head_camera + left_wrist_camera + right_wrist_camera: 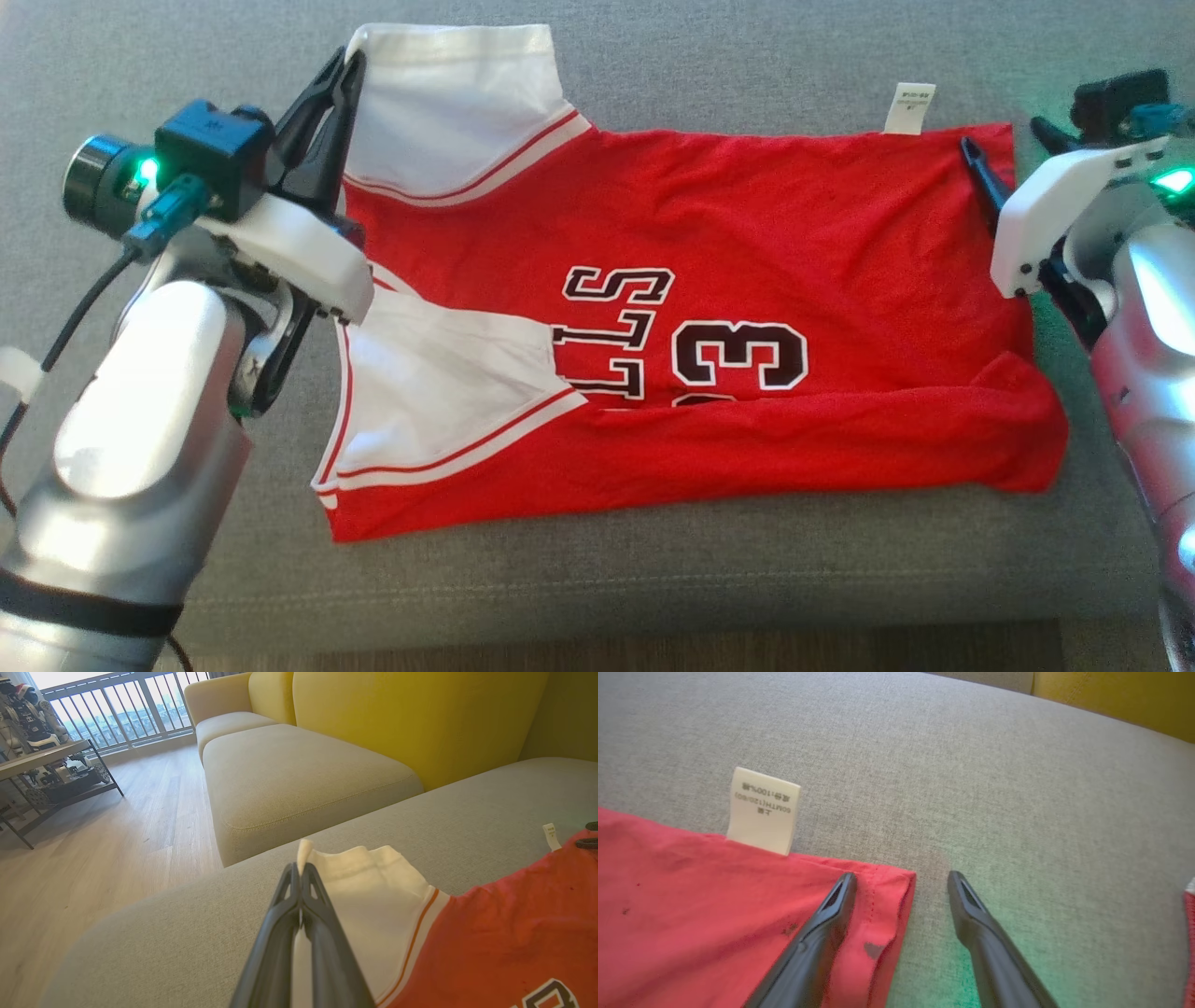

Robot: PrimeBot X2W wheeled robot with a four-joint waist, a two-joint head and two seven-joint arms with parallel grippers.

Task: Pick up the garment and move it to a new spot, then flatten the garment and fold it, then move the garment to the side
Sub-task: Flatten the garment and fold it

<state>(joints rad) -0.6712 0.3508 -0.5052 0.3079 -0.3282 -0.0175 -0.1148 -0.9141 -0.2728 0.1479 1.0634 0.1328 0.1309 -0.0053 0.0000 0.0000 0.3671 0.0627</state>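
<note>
The garment (728,280) is a red jersey with white shoulder straps and black-and-white lettering, lying spread on a grey sofa cushion (747,65), with its near edge folded over. My left gripper (350,61) is shut on the far white strap's corner; in the left wrist view the white cloth (373,882) pokes up between the closed tips of that gripper (301,868). My right gripper (901,879) stands open over the red hem corner (887,891), one finger above the cloth and one over bare cushion. In the head view that right gripper (1008,145) is at the garment's far right corner.
A white care label (763,809) sticks out of the far hem. The cushion's front edge (653,635) drops to wooden floor. Left of the garment are another beige seat cushion (299,774), a yellow backrest (420,714), open floor (117,849) and a low table (42,756).
</note>
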